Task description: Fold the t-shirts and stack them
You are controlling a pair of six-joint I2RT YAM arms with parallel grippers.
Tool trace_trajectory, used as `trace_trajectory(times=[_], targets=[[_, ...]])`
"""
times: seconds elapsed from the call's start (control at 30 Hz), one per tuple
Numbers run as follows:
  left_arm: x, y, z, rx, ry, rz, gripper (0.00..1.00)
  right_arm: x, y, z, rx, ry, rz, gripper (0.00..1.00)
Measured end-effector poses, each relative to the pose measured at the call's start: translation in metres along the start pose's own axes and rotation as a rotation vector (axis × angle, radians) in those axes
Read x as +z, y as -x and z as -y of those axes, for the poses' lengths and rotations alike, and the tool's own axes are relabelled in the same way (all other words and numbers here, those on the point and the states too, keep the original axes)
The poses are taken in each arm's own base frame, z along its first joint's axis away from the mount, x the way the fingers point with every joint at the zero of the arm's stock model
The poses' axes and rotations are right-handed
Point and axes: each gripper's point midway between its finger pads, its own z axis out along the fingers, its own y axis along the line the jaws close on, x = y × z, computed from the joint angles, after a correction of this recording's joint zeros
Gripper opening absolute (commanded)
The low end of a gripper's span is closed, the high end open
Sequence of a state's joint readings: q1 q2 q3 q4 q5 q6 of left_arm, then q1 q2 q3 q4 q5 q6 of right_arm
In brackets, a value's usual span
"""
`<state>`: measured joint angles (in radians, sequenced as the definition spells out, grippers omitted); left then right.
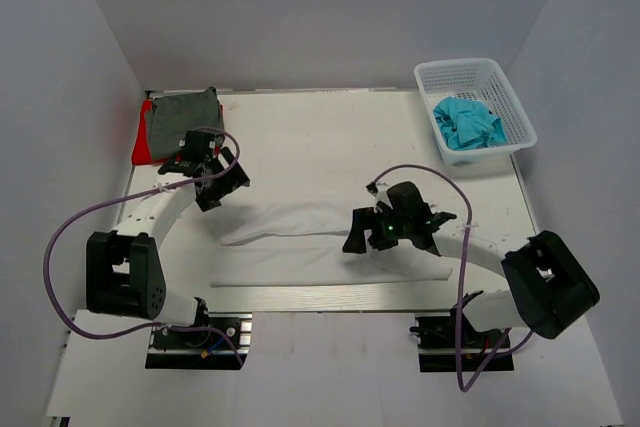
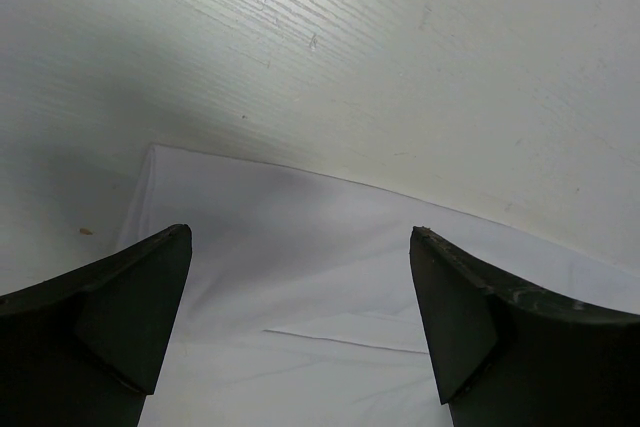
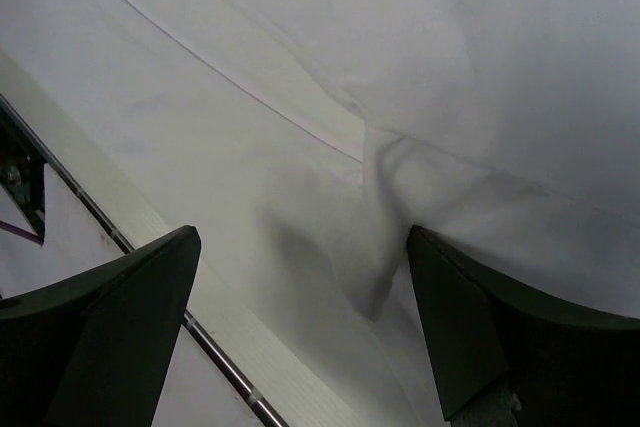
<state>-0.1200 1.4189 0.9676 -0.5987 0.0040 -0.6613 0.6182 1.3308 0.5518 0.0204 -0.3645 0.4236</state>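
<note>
Two grippers, both spread wide and holding nothing. The left gripper (image 1: 225, 187) hangs over the 9 o'clock end of the white t-shirt (image 1: 300, 239), the right gripper (image 1: 358, 229) over its rumpled 3 o'clock part. There are four shirts. The white one lies along the 6 o'clock edge of the table (image 1: 330, 137). The grey-green t-shirt (image 1: 183, 117) sits folded on the red t-shirt (image 1: 143, 139) at 10 o'clock. The turquoise t-shirt (image 1: 468, 122) lies crumpled in the one basket (image 1: 475, 65) at 2 o'clock.

A: Upper right of the frame?
B: White plastic basket (image 1: 517, 104), lattice-walled, set slightly askew on the far right corner of the table (image 1: 320, 142).
A: And the table?
B: White, faint wood grain. Metal rail (image 1: 330, 297) along the near edge, lower centre. Tiny brown speck (image 2: 85, 231), left side of the left wrist view.
A: Around it?
B: Plain pale walls (image 1: 330, 17), back and both sides.
</note>
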Motion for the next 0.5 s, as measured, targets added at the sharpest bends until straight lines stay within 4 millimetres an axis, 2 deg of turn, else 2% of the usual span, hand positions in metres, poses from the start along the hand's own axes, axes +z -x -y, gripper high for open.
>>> trace_trajectory(times=[0.07, 0.3, 0.5], targets=[[-0.002, 0.005, 0.003, 0.004, 0.003, 0.007, 1.00, 0.005, -0.010, 0.001, 0.019, 0.019, -0.025, 0.90], [-0.007, 0.026, 0.020, 0.031, -0.039, 0.041, 1.00, 0.005, -0.008, -0.005, -0.003, 0.045, -0.013, 0.90], [-0.002, 0.018, 0.027, 0.048, -0.093, 0.018, 1.00, -0.027, 0.020, 0.003, 0.006, -0.114, 0.107, 0.90]])
